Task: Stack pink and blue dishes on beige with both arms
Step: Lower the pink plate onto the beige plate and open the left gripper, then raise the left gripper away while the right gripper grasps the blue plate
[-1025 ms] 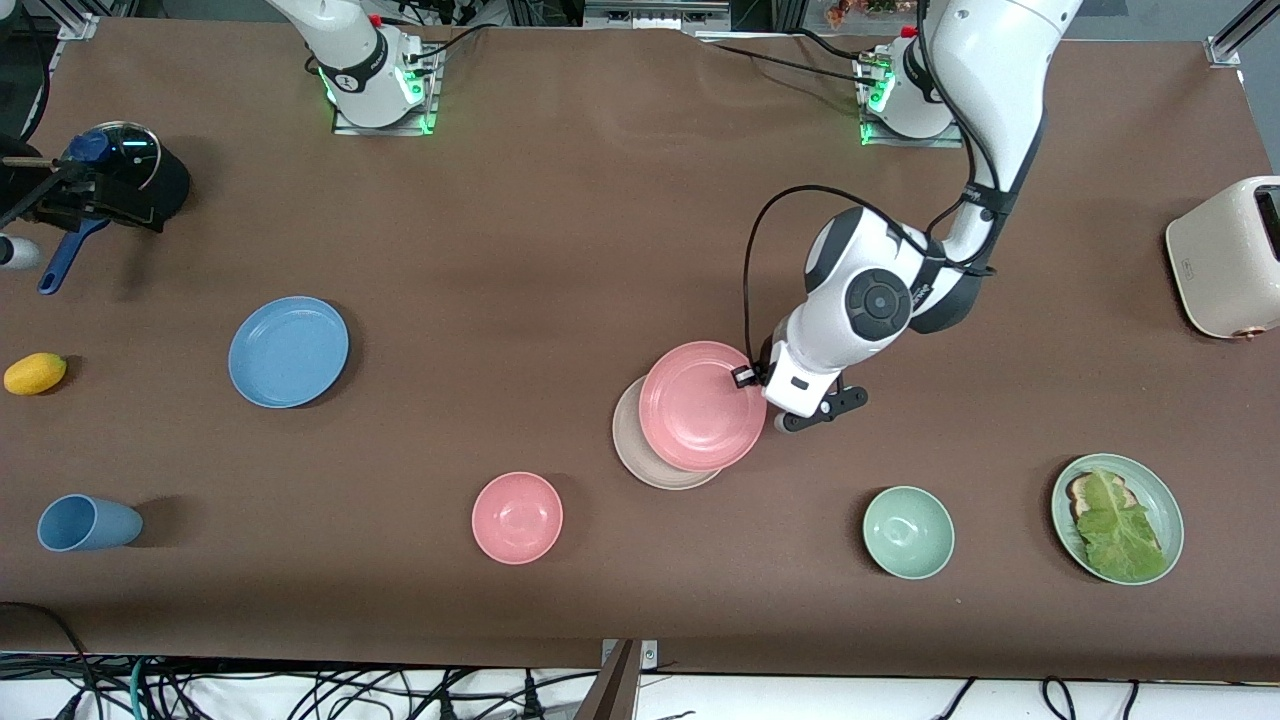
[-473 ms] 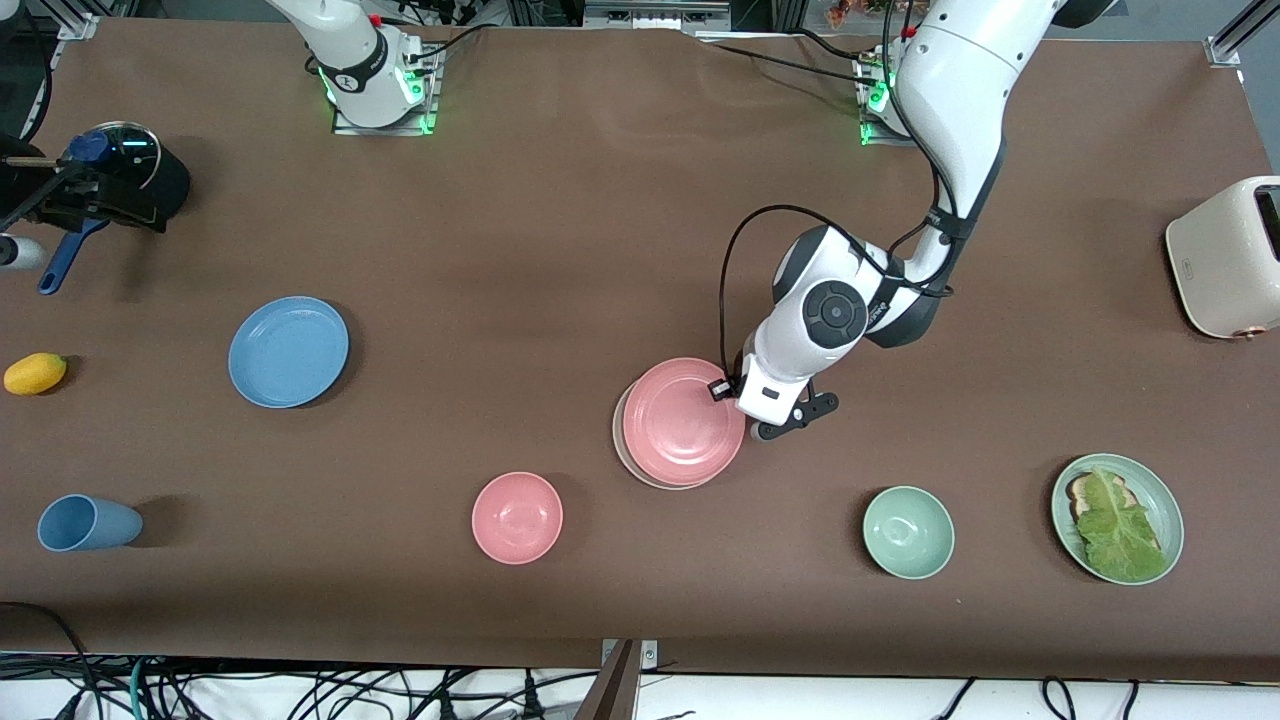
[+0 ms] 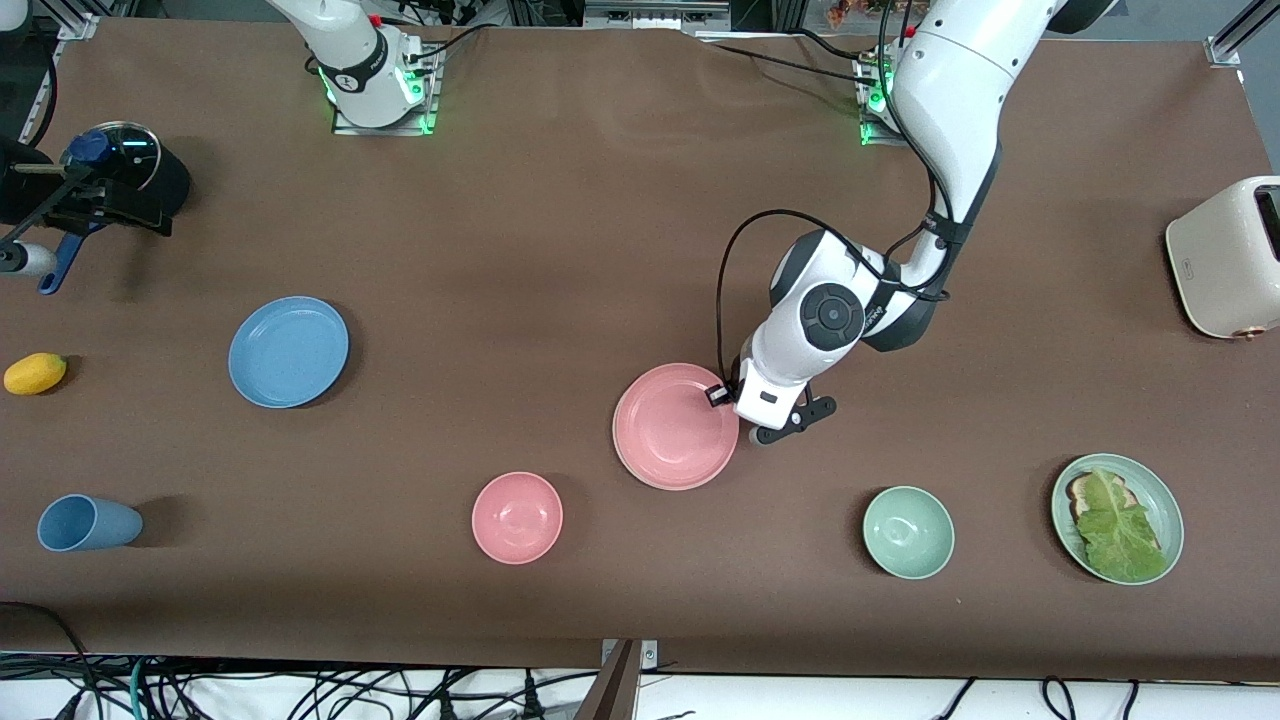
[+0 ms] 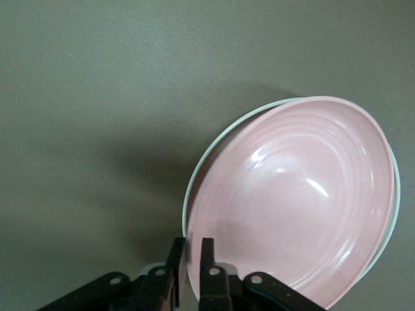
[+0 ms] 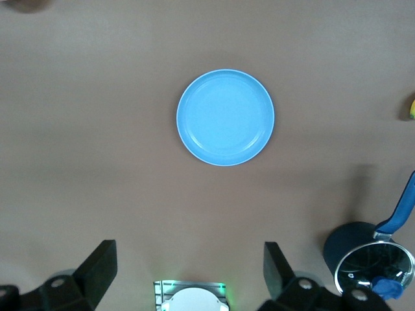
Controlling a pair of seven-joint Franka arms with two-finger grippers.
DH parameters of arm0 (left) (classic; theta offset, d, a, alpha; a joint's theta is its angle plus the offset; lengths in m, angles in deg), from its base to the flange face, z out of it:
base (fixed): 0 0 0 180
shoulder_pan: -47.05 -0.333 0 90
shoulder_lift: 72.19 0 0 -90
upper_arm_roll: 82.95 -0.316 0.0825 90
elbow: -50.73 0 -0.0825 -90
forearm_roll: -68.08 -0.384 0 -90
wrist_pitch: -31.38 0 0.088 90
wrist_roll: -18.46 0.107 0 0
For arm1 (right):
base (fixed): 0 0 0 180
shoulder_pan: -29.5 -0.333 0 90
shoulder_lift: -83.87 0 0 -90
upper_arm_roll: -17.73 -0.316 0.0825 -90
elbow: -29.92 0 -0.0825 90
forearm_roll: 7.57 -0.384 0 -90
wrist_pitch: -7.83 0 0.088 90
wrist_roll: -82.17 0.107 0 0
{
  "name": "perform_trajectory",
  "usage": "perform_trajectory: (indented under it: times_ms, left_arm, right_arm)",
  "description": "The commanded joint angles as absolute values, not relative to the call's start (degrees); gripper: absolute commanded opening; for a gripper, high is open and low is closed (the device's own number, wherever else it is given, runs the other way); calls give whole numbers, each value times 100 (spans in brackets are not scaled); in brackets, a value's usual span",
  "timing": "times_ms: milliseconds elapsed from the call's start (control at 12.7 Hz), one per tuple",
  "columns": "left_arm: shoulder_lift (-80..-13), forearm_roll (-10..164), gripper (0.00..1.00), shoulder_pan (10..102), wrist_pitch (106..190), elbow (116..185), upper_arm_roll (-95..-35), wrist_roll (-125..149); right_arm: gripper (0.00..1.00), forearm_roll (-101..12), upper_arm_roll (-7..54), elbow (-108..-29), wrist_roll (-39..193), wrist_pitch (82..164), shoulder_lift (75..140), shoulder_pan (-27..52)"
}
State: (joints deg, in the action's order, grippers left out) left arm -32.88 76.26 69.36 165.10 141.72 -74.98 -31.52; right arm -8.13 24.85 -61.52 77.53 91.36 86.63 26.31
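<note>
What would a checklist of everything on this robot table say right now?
Surface: brown table, no spills seen.
Job's things: pink plate on beige plate; blue plate alone.
Clutter: pink bowl, green bowl, lettuce plate, blue cup, lemon, pot, toaster.
Grippers: left gripper at the pink plate's rim, fingers slightly apart; right gripper open, high over the blue plate.
Cables: tangle below the table edge.
Surroundings: metal rails, equipment and grey floor.

My left arm [image 3: 950,90] is glossy white with black joint bands, a looping black cable [image 3: 745,250], and green lights glowing at both bases [image 3: 378,100].
</note>
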Motion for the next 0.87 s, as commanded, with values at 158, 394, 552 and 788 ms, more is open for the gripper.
perform_trajectory:
  times_ms: [158,394,552,788]
  left_arm:
    - [-3202,7169,34,6964,16480,13976,-7557,-3234]
    - [-3333,6948,44,6676,16253,13862,-7575,-2473]
    - [-3518,6948,49,6307,15797,13775,-7575,-1464]
    - [-3720,6957,51,5770,15383,13765,-7583,-74]
  right_arm:
    - [100,-898,2476,-6043,7733,9123,8712,2616]
    - [100,-889,2476,-6096,7646,9062,9114,2607]
    - [100,-872,2494,-6096,7593,9184,9414,2660]
    - [100,-749,2774,-6760,7418,10314,9565,2713]
